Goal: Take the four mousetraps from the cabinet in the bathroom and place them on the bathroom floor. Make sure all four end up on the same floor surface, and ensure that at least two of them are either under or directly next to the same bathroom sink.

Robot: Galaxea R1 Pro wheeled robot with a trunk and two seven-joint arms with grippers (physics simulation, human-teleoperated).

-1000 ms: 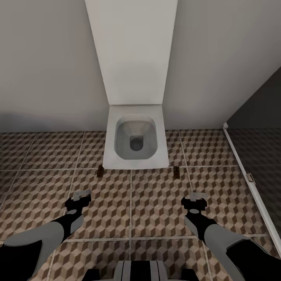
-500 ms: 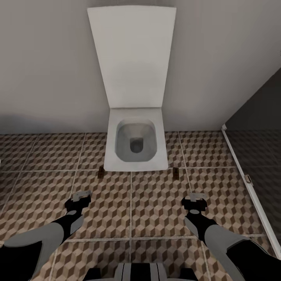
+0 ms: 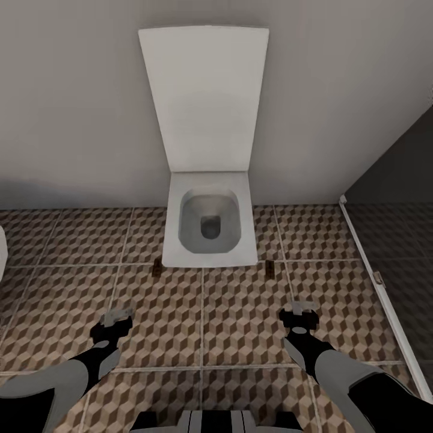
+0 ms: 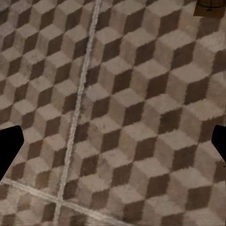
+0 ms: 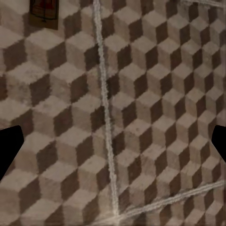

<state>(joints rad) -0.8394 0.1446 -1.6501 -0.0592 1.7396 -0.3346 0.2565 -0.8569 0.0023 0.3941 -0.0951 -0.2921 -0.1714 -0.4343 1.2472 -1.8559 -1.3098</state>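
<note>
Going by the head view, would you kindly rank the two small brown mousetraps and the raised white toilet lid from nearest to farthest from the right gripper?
1. The small brown mousetrap at the toilet's right front corner, just ahead of the right gripper.
2. The small brown mousetrap at the toilet's left front corner, across the patterned floor.
3. The raised white toilet lid, against the back wall.

Mousetraps: two, one (image 3: 157,267) at the toilet's left front corner, one (image 3: 270,267) at its right. Toilet (image 3: 209,231): one, lid raised. Grippers: two, left (image 3: 114,319) and right (image 3: 299,314). Bathroom floor (image 3: 240,319): one, cube-patterned tiles.
</note>
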